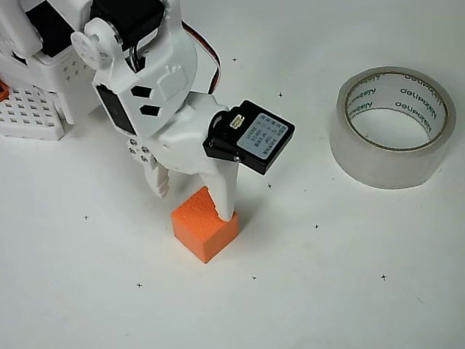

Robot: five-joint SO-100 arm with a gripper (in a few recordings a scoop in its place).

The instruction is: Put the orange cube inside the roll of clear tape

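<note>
Desk (pixel 349 291): white, dotted with small crosses.
Roll of clear tape (pixel 393 128): milky ring lying flat at upper right, well apart from the cube.
Claw (pixel 195 198): spread; one finger over the cube's top — risk it pushes or tips rather than straddling.
Orange cube (pixel 204 224): matte, bright, at lower centre.

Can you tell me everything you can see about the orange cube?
The orange cube is a small, bright orange block with matte, finely textured faces. It sits flat on the white table, turned corner-on in the overhead view. The white gripper reaches down over it, one finger's tip over its top face. The roll of clear tape lies apart, to the right.
</note>
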